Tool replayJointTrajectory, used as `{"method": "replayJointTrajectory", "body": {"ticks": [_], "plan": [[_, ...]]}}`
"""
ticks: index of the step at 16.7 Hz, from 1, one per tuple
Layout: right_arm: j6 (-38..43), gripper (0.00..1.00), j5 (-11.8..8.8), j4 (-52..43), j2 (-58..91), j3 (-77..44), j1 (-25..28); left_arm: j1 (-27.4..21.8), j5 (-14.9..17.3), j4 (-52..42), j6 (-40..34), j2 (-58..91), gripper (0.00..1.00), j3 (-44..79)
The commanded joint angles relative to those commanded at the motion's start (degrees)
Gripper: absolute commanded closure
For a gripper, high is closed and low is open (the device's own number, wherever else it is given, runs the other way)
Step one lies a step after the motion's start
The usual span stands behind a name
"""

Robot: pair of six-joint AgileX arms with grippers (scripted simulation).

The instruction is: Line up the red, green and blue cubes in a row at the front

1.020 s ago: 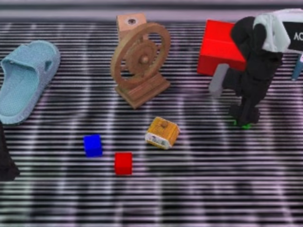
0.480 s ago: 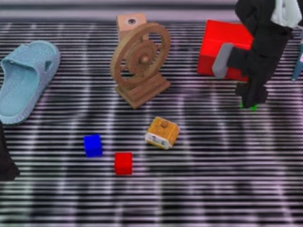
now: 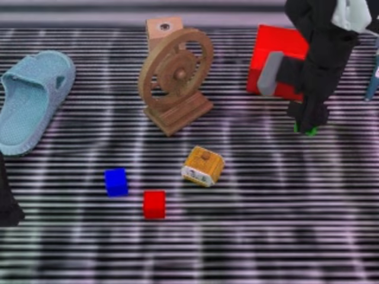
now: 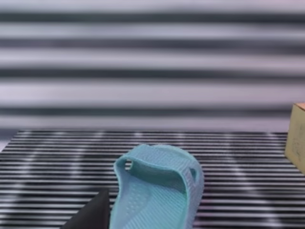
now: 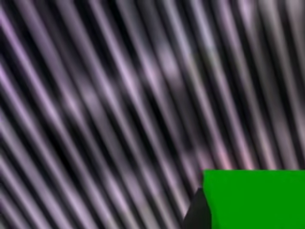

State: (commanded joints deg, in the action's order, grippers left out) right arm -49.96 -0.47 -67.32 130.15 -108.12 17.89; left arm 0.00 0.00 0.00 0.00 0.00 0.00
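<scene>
The blue cube (image 3: 116, 181) and the red cube (image 3: 154, 204) sit close together on the striped cloth, left of centre toward the front. My right gripper (image 3: 308, 122) hangs at the right rear, in front of the red box, shut on the green cube (image 3: 311, 131). Only slivers of green show under the fingers in the top view. In the right wrist view the green cube (image 5: 255, 200) fills the corner beside one dark finger (image 5: 198, 214), above the cloth. My left arm (image 3: 7, 207) is parked at the left edge.
An orange-topped toy block (image 3: 203, 165) lies right of the red cube. A wooden wheel on a stand (image 3: 176, 80) is at the back centre, a large red box (image 3: 273, 59) at the back right, and a light blue slipper (image 3: 32, 97) at the left.
My right gripper has moved toward the back with the green cube, then a little left. The blue and red cubes and the left arm have not moved.
</scene>
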Motion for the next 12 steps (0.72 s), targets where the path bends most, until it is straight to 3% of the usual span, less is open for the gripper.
{"method": "replayJointTrajectory", "body": {"ticks": [8,12], "plan": [[4.1,1.00,-0.2,-1.1,-3.7,2.5,23.3,0.0,0.0,0.0,0.0,0.0,0.00,0.0],[4.7,1.00,-0.3,-1.1,-4.6,3.2,26.7,0.0,0.0,0.0,0.0,0.0,0.00,0.0]]}}
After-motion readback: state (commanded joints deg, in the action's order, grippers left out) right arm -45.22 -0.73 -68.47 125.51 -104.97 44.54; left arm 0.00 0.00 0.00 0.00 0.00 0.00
